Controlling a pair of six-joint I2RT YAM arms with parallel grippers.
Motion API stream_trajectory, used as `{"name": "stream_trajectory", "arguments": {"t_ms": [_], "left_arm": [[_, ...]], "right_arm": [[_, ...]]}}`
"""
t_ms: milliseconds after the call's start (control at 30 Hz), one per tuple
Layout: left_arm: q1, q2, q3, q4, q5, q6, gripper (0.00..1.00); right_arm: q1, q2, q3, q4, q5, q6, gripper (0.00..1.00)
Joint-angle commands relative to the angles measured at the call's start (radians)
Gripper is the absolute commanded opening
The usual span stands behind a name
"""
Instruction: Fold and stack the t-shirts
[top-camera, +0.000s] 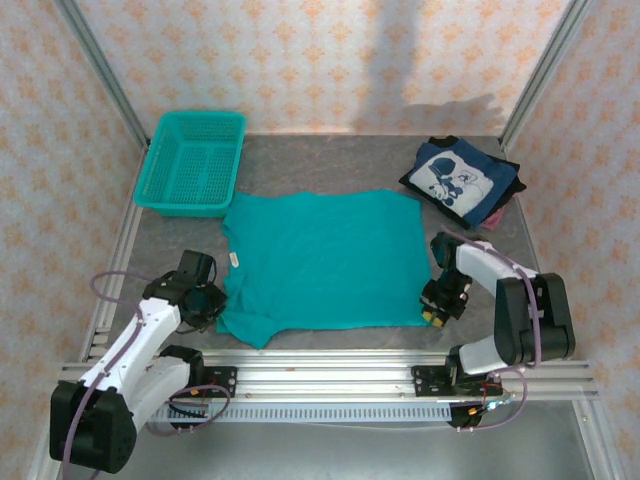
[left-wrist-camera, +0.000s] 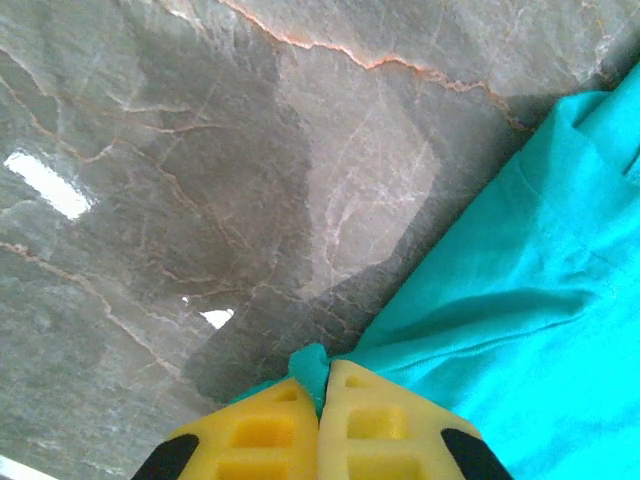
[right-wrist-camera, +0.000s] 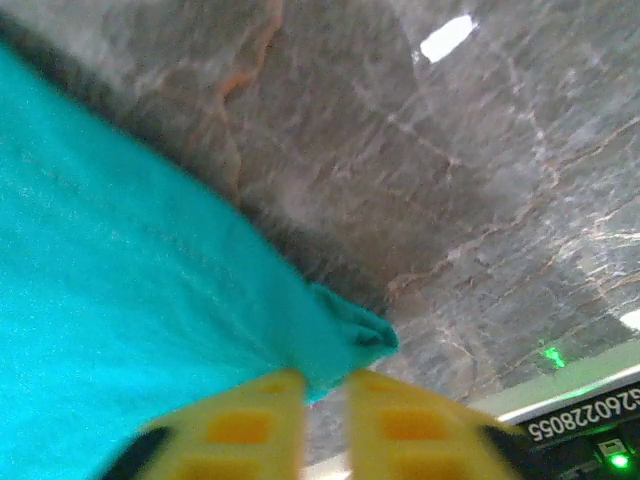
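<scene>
A basket (top-camera: 192, 162) sits at the table's (top-camera: 330, 160) far left. Nearer, the left gripper (left-wrist-camera: 320, 385) has its fingers pressed together on the near left corner of the teal shirt (top-camera: 320, 265), which lies spread flat mid-table. The right gripper (right-wrist-camera: 325, 385) pinches the shirt's near right corner. The navy shirt (top-camera: 460, 178) lies folded at the far right, well apart.

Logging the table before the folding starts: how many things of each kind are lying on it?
T-shirts: 3 (teal t-shirt, navy t-shirt, black t-shirt)
Baskets: 1 (mesh basket)
Total: 4
Not counted: pinkish edge beneath the navy one, too hidden to identify.
</scene>
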Motion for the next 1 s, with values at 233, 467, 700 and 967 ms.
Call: {"name": "stream_trajectory", "arguments": {"t_ms": [233, 467, 700, 967], "left_arm": [[-0.007, -0.111, 0.061, -0.201, 0.006, 0.043, 0.04], [-0.007, -0.123, 0.124, -0.241, -0.005, 0.037, 0.04], [-0.008, -0.084, 0.168, -0.202, -0.011, 0.047, 0.04], [-0.008, 0.006, 0.224, -0.188, 0.002, 0.113, 0.03]], "right_arm": [[0.005, -0.070, 0.067, -0.070, 0.080, 0.010, 0.00], [0.005, -0.089, 0.165, -0.123, 0.083, -0.009, 0.00], [0.005, -0.027, 0.244, -0.118, 0.085, -0.050, 0.00], [0.003, 0.049, 0.328, -0.129, 0.102, -0.103, 0.00]]}}
